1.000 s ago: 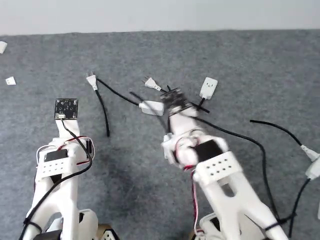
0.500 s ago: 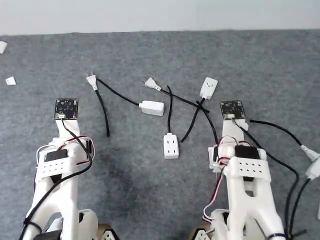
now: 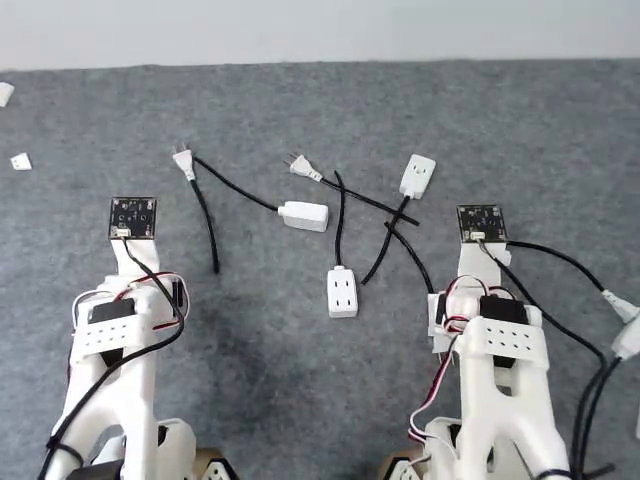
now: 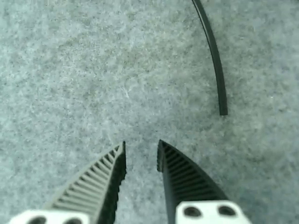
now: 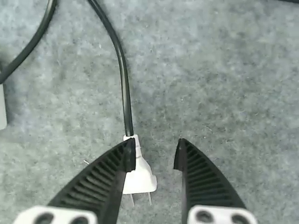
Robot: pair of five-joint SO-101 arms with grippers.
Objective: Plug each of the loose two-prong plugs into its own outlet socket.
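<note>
In the right wrist view a white two-prong plug (image 5: 138, 177) lies on the grey carpet against the inner side of one finger of my right gripper (image 5: 155, 149). That gripper is open, and the plug's black cord (image 5: 119, 70) runs away from it. My left gripper (image 4: 141, 151) hovers slightly open over bare carpet, near a black cord end (image 4: 219, 84). From above, two more loose plugs (image 3: 183, 158) (image 3: 297, 165) lie at the back. Three white sockets lie between the arms (image 3: 303, 215) (image 3: 416, 176) (image 3: 342, 291).
The left arm (image 3: 125, 310) stands at the near left and the right arm (image 3: 490, 325) at the near right. Black cords cross in the middle (image 3: 395, 215). More white plugs and cords (image 3: 622, 325) lie at the right edge. Small white bits (image 3: 20, 161) sit far left.
The right arm has pulled back from the middle of the table to the near right. The near socket and its cord have come into view. The left arm has kept still.
</note>
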